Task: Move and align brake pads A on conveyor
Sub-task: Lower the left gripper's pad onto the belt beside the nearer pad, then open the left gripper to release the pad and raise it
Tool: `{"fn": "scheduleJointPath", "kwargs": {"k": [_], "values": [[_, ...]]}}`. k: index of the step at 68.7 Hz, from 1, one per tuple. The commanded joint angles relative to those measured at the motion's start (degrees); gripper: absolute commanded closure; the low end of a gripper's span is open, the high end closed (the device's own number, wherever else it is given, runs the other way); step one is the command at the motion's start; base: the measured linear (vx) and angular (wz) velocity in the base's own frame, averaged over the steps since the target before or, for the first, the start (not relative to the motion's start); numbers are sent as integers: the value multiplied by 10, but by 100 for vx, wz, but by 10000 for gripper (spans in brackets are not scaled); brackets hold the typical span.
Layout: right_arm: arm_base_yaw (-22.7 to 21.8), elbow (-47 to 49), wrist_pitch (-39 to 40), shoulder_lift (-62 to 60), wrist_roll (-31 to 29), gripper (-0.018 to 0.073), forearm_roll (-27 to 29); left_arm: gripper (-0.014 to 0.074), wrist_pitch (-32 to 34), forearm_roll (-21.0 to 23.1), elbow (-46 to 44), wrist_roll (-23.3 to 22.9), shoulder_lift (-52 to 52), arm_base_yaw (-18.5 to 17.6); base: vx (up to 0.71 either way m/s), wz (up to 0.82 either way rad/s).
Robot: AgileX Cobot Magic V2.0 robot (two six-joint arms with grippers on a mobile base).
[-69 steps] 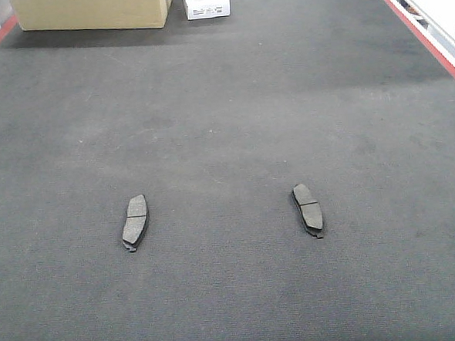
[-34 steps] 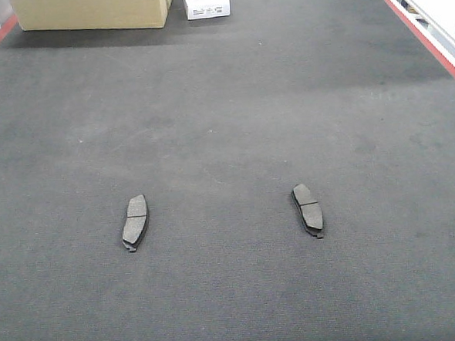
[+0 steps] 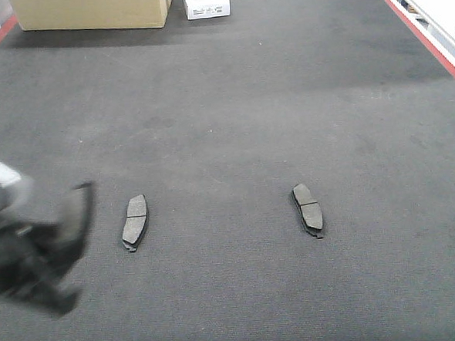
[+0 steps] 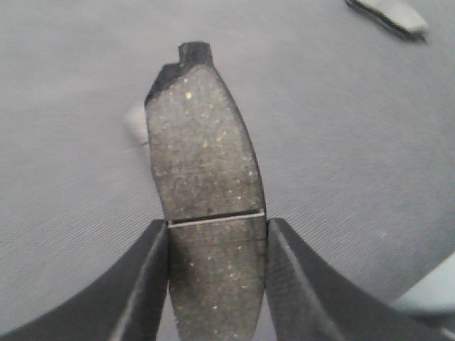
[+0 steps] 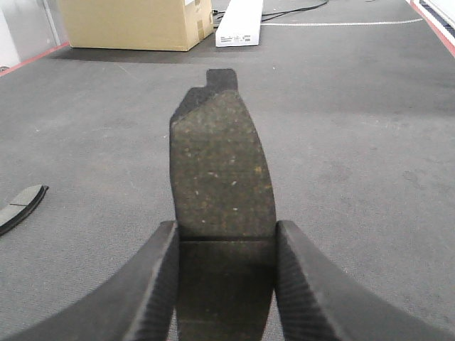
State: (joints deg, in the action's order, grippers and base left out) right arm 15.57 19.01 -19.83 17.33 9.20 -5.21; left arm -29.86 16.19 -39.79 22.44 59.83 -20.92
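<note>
Two brake pads (image 3: 135, 221) (image 3: 308, 209) lie flat on the conveyor (image 3: 225, 124), well apart. Just left of the left-hand pad, the blurred left end effector (image 4: 217, 284) grips a third pad (image 4: 202, 206) by its sides. The right end effector (image 5: 226, 284) clamps a fourth pad (image 5: 222, 170) above the belt.

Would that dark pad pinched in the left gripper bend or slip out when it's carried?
Probably neither. The brake pad juts out from the left gripper without sagging, so it looks stiff. Its grainy, speckled face should grip well. Flat-sided, it likely won't roll once laid on the conveyor.
</note>
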Motion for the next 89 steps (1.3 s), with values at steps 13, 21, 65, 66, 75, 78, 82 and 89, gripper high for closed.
{"fn": "scheduleJointPath", "kwargs": {"k": [13,21,65,66,75,78,82,89], "values": [[-1,18,56,5,-5,564,-6,553,-58,115,-161,77,194,-8,0,0],[-1,18,56,5,-5,564,-6,550,-94,114,-230,77,264,-30,0,0],[-1,18,56,5,-5,564,-6,508,-253,-66,-579,-390,578,-70,0,0],[-1,18,56,5,-5,564,-6,508,-253,-65,-581,-391,579,-70,0,0],[-1,18,56,5,-5,564,-6,500,-233,-24,-588,-393,594,-71,0,0],[-1,18,56,5,-5,564,-6,498,-221,-17,-588,-398,597,-71,0,0],[-1,18,56,5,-5,564,-6,496,-211,-16,-588,-411,603,-71,0,0],[-1,18,56,5,-5,564,-6,484,-214,-18,-588,-427,612,-71,0,0]]}}
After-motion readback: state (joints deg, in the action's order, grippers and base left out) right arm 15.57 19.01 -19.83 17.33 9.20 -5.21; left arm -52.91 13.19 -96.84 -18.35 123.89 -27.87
